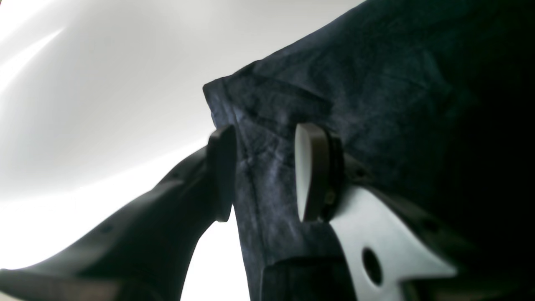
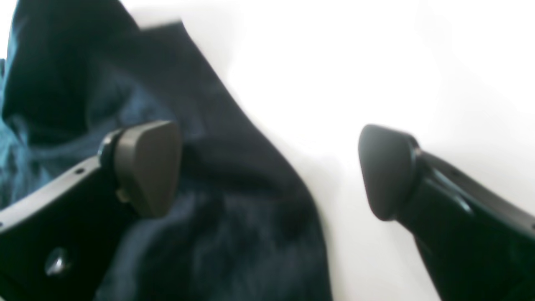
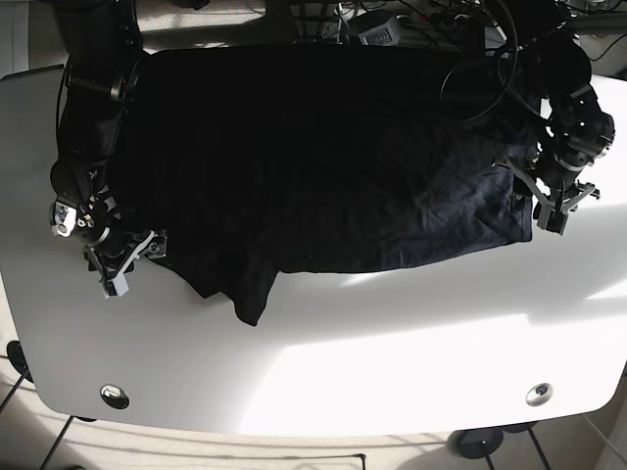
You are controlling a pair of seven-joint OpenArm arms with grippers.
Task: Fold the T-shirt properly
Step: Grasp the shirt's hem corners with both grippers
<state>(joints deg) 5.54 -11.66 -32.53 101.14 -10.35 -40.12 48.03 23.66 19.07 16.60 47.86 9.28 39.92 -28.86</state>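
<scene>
**Both claws at the shirt's edges, neither clamped**

The left claw point(image 1: 263, 171) stands partly parted, its two pads set either side of a hemmed corner of the dark T-shirt point(image 1: 376, 104). The cloth runs up between the pads; the dark pad seems to touch the fabric edge, while the pale-faced pad sits with a gap to it, so the fabric is straddled rather than pinched. In the base view this claw point(image 3: 549, 201) sits at the shirt's right edge, just over the corner.

The right claw point(image 2: 269, 169) is spread wide. One pad hovers over rumpled navy cloth, the other over bare white desk point(image 2: 376, 62), with the shirt's edge passing between them. It grips nothing. From the base view it point(image 3: 118, 257) lies at the shirt's lower left corner, beside a bunched sleeve.

The T-shirt point(image 3: 323, 166) lies spread across the far half of the desk point(image 3: 392, 352), its near edge uneven, a flap hanging toward the front on the left. Cables crowd the desk's back edge behind it. Two round fittings sit in the desk's near corners.
</scene>
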